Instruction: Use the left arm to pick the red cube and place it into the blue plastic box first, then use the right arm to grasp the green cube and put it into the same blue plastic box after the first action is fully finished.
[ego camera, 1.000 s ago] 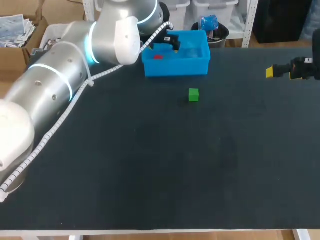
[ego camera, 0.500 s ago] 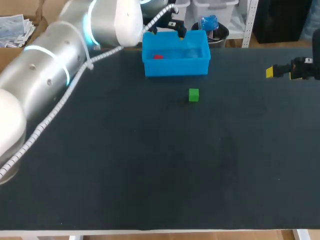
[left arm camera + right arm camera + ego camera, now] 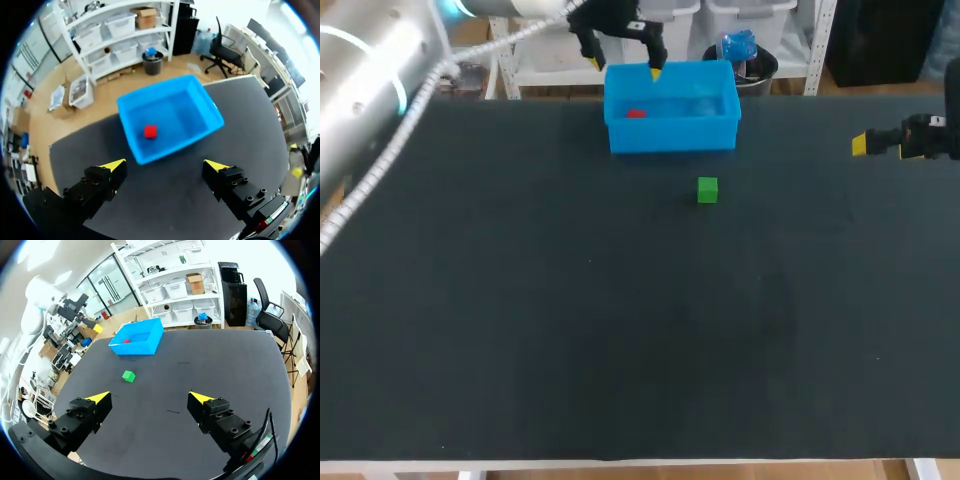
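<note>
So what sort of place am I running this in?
Most likely a robotics lab test bench: a black-topped table, a blue plastic box holding a small red cube, a small green cube on the tabletop, and the yellow-tipped left claw and right claw, both open.

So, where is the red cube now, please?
In the head view, the red cube lies inside the blue plastic box, toward its left end.
</note>
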You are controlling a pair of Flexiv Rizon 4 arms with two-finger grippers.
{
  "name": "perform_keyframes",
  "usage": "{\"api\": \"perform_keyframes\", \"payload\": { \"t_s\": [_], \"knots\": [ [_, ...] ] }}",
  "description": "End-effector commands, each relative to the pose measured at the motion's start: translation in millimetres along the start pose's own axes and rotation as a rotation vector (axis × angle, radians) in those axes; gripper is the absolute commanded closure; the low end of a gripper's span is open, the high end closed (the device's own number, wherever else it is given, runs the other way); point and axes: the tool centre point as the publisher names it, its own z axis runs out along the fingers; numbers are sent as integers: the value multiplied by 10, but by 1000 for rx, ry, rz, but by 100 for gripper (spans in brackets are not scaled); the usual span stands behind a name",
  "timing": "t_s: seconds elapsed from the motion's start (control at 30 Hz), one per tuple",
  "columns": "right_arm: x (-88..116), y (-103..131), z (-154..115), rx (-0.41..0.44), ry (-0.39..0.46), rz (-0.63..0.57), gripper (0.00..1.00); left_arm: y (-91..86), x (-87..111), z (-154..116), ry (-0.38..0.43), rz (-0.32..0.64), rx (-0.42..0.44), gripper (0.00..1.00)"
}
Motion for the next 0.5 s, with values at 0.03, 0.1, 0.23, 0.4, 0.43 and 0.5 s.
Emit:
{"api": "perform_keyframes", "payload": {
  "t_s": [0.03, 0.1, 0.23, 0.4, 0.43, 0.5],
  "knots": [
    [-1, -5, -1, -2, 1, -1, 0, 1, 791, -262, -206, 21, 10, 0],
    [-1, -5, -1, -2, 1, -1, 0, 6, 956, -288, -230, 20, 20, 0],
    [-1, -5, -1, -2, 1, -1, 0, 2, 1260, -335, -249, 19, 19, 0],
    [-1, -5, -1, -2, 1, -1, 0, -10, 1598, -402, -259, 0, 24, 0],
    [-1, -5, -1, -2, 1, -1, 0, -15, 1652, -418, -267, 3, 24, 0],
    [-1, -5, -1, -2, 1, -1, 0, -23, 1759, -447, -284, 14, 19, 0]
  ]
}}
